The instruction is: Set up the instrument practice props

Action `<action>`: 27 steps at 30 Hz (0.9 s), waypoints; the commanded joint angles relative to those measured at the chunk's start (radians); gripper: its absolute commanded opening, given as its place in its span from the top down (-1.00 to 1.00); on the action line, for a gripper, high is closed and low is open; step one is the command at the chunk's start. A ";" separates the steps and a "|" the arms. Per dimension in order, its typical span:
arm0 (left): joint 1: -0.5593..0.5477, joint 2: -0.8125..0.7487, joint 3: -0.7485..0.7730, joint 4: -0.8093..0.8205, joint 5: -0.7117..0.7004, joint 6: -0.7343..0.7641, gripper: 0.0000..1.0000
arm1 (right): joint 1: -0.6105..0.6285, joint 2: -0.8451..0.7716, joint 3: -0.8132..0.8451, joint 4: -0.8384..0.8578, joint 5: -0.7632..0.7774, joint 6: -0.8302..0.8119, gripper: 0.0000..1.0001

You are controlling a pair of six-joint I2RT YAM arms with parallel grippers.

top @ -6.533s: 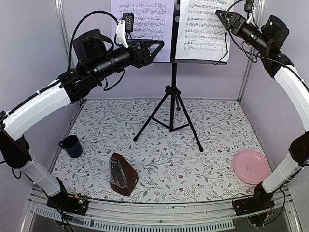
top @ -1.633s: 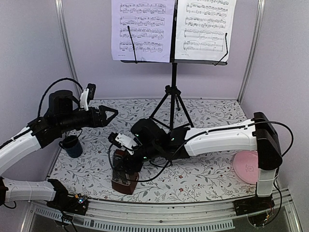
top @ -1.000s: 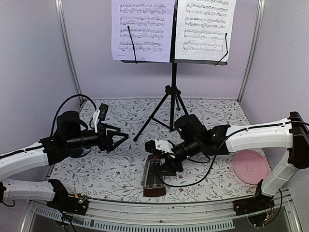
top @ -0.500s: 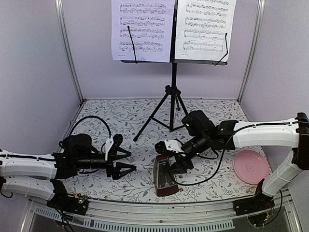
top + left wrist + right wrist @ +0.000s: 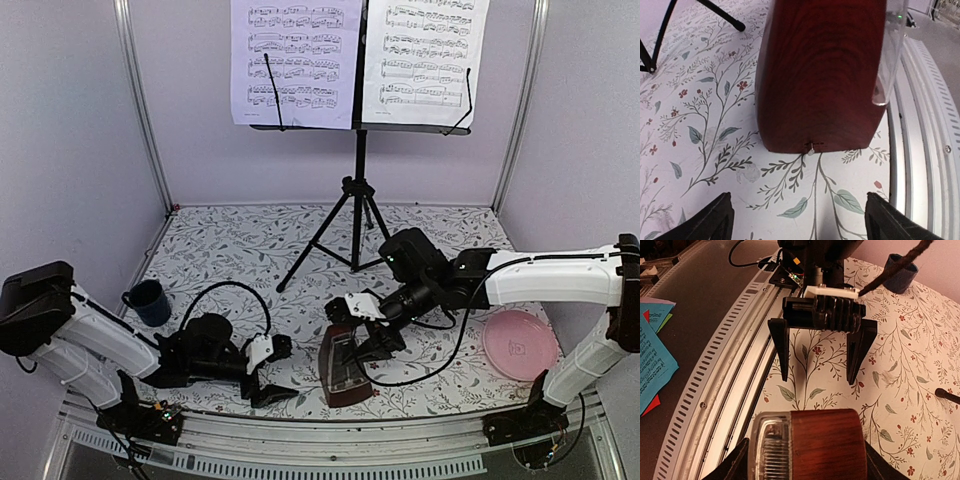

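The dark-red wooden metronome [image 5: 335, 372] stands on the floral table near the front edge. My right gripper [image 5: 362, 345] is shut on the metronome's top, with a finger tight against each side in the right wrist view [image 5: 802, 465]. My left gripper [image 5: 278, 372] is open and empty, low on the table just left of the metronome and pointing at its base [image 5: 825, 75]. The left gripper also shows in the right wrist view [image 5: 819, 380]. The black tripod music stand [image 5: 357, 190] stands at the back, with two white music sheets [image 5: 295, 60] [image 5: 425, 55] on its desk.
A dark blue mug [image 5: 150, 300] sits at the left edge. A pink plate [image 5: 520, 345] lies at the right front. The tripod's legs [image 5: 300, 265] spread over the middle back. The metal rail [image 5: 920, 150] runs right beside the metronome. Coloured papers [image 5: 652, 355] lie off the table.
My left arm has dropped low and reached right, up to the metronome. My right gripper carried the metronome from the front left to the front centre and now holds it still.
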 commanded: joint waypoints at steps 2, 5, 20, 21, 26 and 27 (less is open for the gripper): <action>-0.026 0.163 0.064 0.135 -0.013 0.123 -0.85 | -0.005 -0.056 0.003 0.041 -0.055 -0.031 0.60; -0.027 0.225 0.091 0.198 -0.003 0.138 -0.83 | -0.004 -0.058 0.000 0.039 -0.054 -0.035 0.60; -0.028 0.382 0.209 0.195 0.045 0.200 -0.58 | -0.005 -0.063 -0.011 0.052 -0.048 -0.040 0.60; -0.028 0.388 0.216 0.182 0.051 0.206 -0.53 | -0.004 -0.061 -0.013 0.053 -0.049 -0.040 0.66; -0.026 0.412 0.242 0.142 0.068 0.231 -0.18 | -0.004 -0.069 -0.017 0.053 -0.043 -0.040 0.69; -0.027 0.412 0.242 0.142 0.072 0.233 -0.12 | -0.005 -0.069 -0.018 0.053 -0.041 -0.040 0.69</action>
